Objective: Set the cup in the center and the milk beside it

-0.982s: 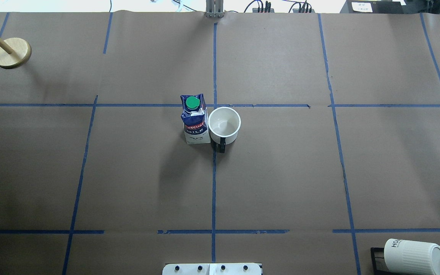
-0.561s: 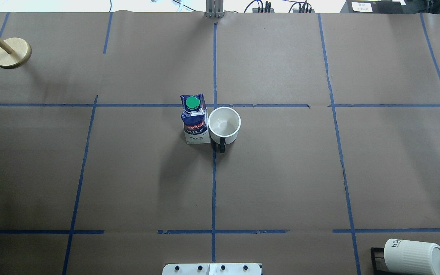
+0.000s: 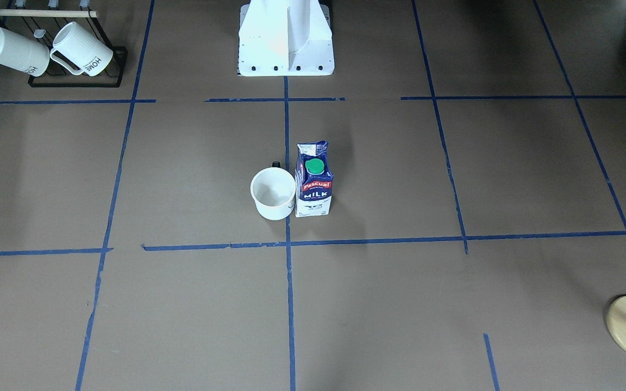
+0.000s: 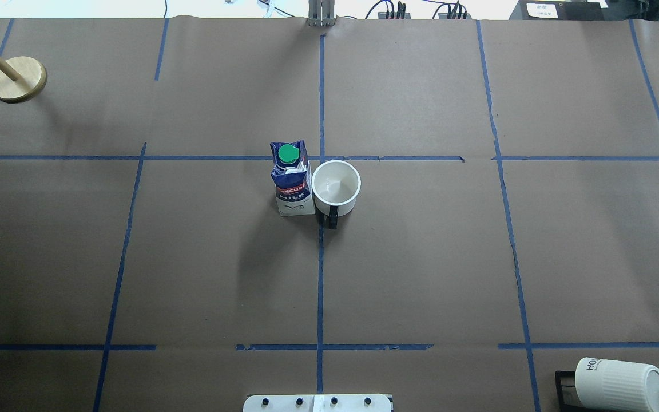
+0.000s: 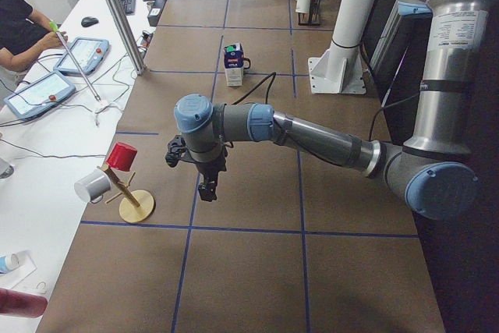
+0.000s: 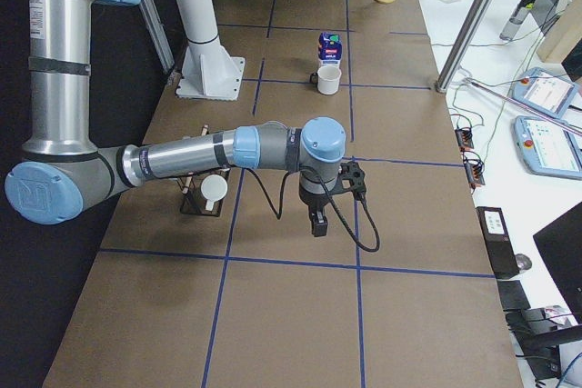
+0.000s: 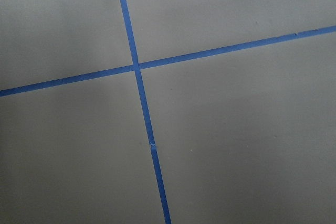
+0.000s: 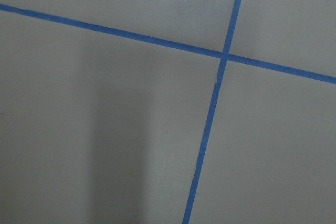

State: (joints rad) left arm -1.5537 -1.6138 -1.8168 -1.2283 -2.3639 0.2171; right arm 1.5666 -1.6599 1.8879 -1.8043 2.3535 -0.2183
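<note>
The cup (image 4: 336, 186), a smooth white mug with a black handle, stands upright at the table's middle; it also shows in the front view (image 3: 273, 193). The milk (image 4: 290, 180), a blue and white carton with a green cap, stands upright right next to it on the robot's left side, also in the front view (image 3: 313, 182). The left gripper (image 5: 207, 191) hangs over the table's left end, far from both. The right gripper (image 6: 317, 224) hangs over the right end. I cannot tell whether either is open or shut. The wrist views show only paper and blue tape.
A black rack with two ribbed "HOME" mugs (image 4: 621, 383) stands at the near right corner. A wooden peg stand (image 4: 18, 79) stands at the far left, with a red cup (image 5: 122, 156) and a grey cup on it. The robot's white base (image 3: 286, 38) is at the near edge.
</note>
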